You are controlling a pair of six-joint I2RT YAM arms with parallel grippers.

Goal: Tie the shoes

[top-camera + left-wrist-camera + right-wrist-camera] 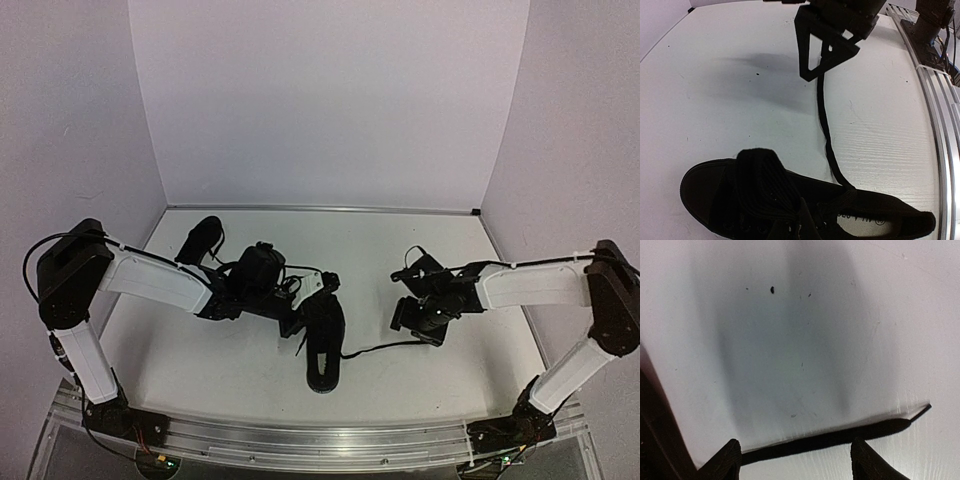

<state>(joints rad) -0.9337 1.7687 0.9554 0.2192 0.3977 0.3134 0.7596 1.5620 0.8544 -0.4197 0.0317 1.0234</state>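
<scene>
One black shoe [323,342] lies in the middle of the table with its heel toward the near edge. The other shoe [200,240] lies at the back left. My left gripper [300,316] is down on the middle shoe's lacing. In the left wrist view its ribbed finger [760,175] covers the shoe [875,220], and the jaws look closed together there [802,205]. What they pinch is hidden. A black lace [375,348] runs from this shoe to my right gripper [418,318]. That gripper [797,460] is open just above the table, and the lace [840,436] lies flat between its fingertips.
The white table [230,370] is walled by pale panels at the back and sides. A metal rail [320,440] runs along the near edge and also shows in the left wrist view [940,125]. The right gripper [822,45] shows beyond the shoe.
</scene>
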